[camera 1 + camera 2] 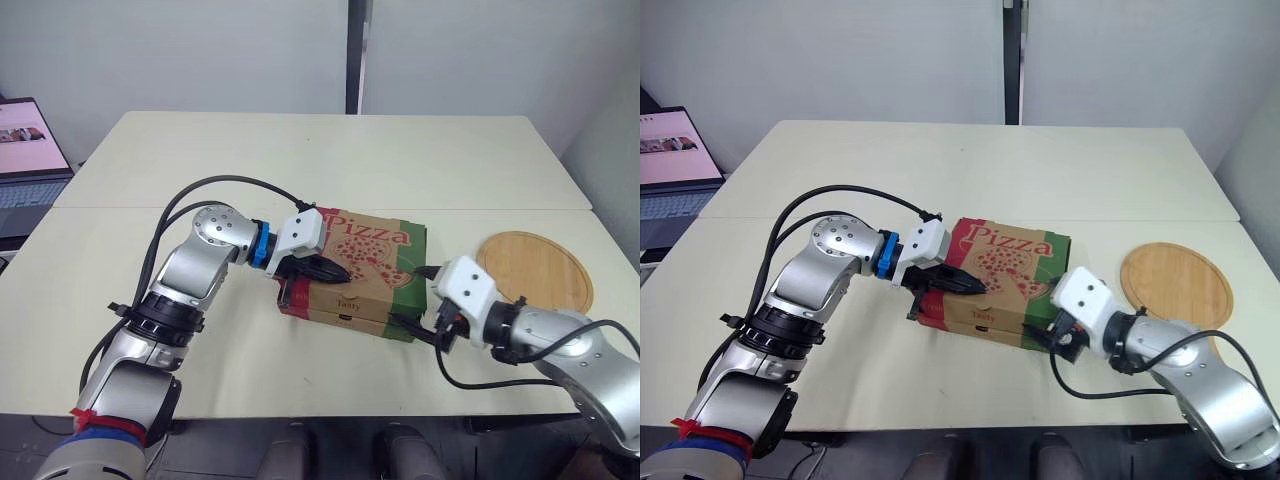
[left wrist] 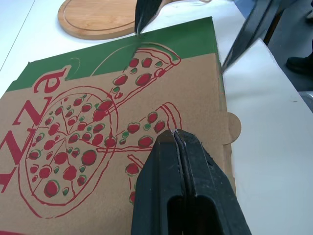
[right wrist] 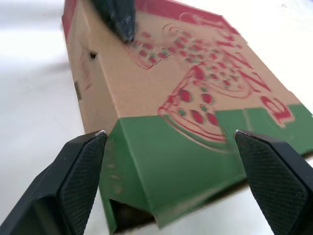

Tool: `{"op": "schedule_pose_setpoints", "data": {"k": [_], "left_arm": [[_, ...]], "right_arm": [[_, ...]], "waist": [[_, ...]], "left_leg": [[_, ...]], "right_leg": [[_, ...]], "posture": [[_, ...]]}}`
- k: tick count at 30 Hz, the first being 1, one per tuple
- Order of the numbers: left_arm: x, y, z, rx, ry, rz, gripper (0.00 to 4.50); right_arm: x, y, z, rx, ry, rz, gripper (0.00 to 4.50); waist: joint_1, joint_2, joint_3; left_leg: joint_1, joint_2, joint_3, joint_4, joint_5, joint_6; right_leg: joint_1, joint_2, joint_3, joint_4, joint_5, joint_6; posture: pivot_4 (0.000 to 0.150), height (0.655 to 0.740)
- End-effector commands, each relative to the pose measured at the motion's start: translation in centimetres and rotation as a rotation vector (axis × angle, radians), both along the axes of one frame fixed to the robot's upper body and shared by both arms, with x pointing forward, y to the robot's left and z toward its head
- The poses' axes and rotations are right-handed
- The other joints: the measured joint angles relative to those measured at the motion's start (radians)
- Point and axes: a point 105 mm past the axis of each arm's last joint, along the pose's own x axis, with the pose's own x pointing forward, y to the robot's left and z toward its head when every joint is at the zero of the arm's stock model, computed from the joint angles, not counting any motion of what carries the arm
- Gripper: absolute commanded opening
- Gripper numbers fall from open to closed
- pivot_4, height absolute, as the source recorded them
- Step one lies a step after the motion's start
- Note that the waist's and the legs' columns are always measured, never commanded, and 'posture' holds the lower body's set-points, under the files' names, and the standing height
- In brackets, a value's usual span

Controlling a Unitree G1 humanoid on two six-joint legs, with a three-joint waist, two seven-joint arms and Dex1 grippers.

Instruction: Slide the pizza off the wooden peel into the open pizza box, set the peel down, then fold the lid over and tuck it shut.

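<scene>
Two grippers work at one pizza box (image 1: 365, 262), which lies on the near half of the table (image 1: 330, 150), roughly at its middle from left to right.

1. Right gripper (image 3: 169, 136): nearest item, at the near right corner of the box. Its two fingers are spread wide apart, one on each side of the corner, and neither is seen to touch the cardboard.
2. Green band (image 3: 186, 156): runs along the right side of the box. A dark gap shows beneath it at the near right corner.
3. Lid (image 1: 1012, 252): folded down over the box, printed face up. Whether the front flap is fully tucked cannot be determined.
4. Tab (image 2: 234, 126): a small rounded tab projects from one edge of the lid, beside the left gripper's fingers.
5. Left gripper (image 1: 343, 272): reaches in from the left, over the near left part of the lid. Its fingers are pressed together with nothing between them, and their tips rest on the printed pizza artwork.
6. Peel (image 1: 535, 270): round and wooden, lying flat and bare on the table to the right of the box and apart from it, just beyond the right gripper.
7. Laptop (image 1: 25, 160): open, at the far left, off the edge of the table.
</scene>
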Motion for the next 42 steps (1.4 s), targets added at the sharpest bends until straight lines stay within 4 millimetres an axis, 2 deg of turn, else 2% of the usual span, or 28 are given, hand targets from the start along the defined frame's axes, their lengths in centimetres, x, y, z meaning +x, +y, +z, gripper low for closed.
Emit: {"op": "schedule_pose_setpoints", "data": {"k": [1, 4, 7, 10, 16, 21, 27, 31, 36, 42], "left_arm": [[0.0, 0.2, -0.2, 0.026, -0.019, 0.003, 0.0], [0.1, 0.2, -0.2, 0.025, -0.023, 0.005, 0.0], [0.2, 0.2, -0.1, 0.024, -0.026, 0.007, 0.0], [0.4, 0.1, 0.0, 0.022, -0.031, 0.01, 0.0], [0.8, 0.1, 0.6, 0.008, -0.048, 0.021, 0.0], [1.0, 0.1, 0.8, 0.004, -0.056, 0.025, 0.0], [1.3, 0.1, 1.1, 0.0, -0.063, 0.027, 0.0], [1.4, -0.1, 1.1, -0.001, -0.064, 0.02, 0.0], [0.9, 0.0, 0.4, 0.026, -0.049, 0.004, 0.0], [0.9, 0.3, -0.3, 0.06, -0.044, 0.018, 0.0]], "right_arm": [[-1.2, -2.3, 1.4, 0.021, 0.041, -0.015, 4.45], [-2.4, -3.9, 0.5, -0.024, 0.129, -0.02, 4.45], [-1.6, -4.7, -0.3, -0.077, 0.116, -0.079, 4.45], [-0.8, -4.3, -1.3, -0.111, 0.085, -0.088, 3.88], [0.6, -2.5, -2.3, -0.101, 0.049, -0.047, 1.69], [0.9, -0.7, -1.6, -0.038, 0.041, 0.023, 0.02], [0.6, 0.0, -1.2, 0.039, 0.076, 0.042, 0.02], [0.4, 0.2, -1.7, 0.06, 0.104, 0.036, 0.02], [0.4, -0.7, -3.0, -0.036, 0.098, 0.01, 0.02], [0.2, -1.8, -2.6, -0.088, 0.063, -0.001, 0.02]], "waist": [[0.001, 0.0, 0.0], [0.001, 0.0, 0.0], [-0.004, 0.0, 0.0], [-0.004, 0.0, 0.0], [-0.003, 0.0, 0.0], [-0.003, 0.0, 0.0], [-0.004, 0.0, 0.0], [-0.004, 0.0, 0.0], [-0.003, 0.0, 0.0], [-0.003, 0.0, 0.0]], "left_leg": [[0.0, 0.0, 0.0, 0.0, 0.0, 0.0], [0.0, 0.0, 0.0, 0.0, 0.0, 0.0], [0.001, 0.001, 0.001, 0.0, 0.0, 0.0], [0.001, 0.001, 0.001, 0.0, 0.0, 0.0], [0.001, 0.001, 0.001, 0.0, 0.0, 0.0], [0.001, 0.001, 0.001, 0.0, 0.0, 0.0], [0.001, 0.001, 0.001, 0.0, 0.0, 0.0], [0.0, 0.001, 0.001, 0.0, 0.0, 0.0], [0.0, 0.001, 0.001, 0.0, 0.0, 0.0], [0.0, 0.001, 0.001, 0.0, 0.0, 0.0]], "right_leg": [[0.0, 0.0, 0.0, 0.0, 0.0, 0.0], [0.0, 0.0, -0.001, 0.0, 0.0, 0.0], [0.0, 0.0, 0.0, 0.0, 0.0, 0.0], [0.001, 0.001, 0.0, 0.001, 0.0, 0.0], [0.0, 0.001, 0.0, 0.0, 0.0, 0.0], [0.0, 0.001, 0.0, 0.0, 0.0, 0.0], [0.0, 0.001, 0.0, 0.0, 0.0, 0.0], [0.0, 0.001, 0.0, 0.0, 0.0, 0.0], [0.0, 0.001, 0.0, 0.0, 0.0, 0.0], [0.0, 0.001, 0.0, 0.0, 0.0, 0.0]], "posture": [[0.15, 0.7318], [0.15, 0.7318], [0.15, 0.7318], [0.15, 0.7318], [0.15, 0.7318], [0.15, 0.7318], [0.15, 0.7318], [0.15, 0.7318], [0.15, 0.7318], [0.15, 0.7318]]}}
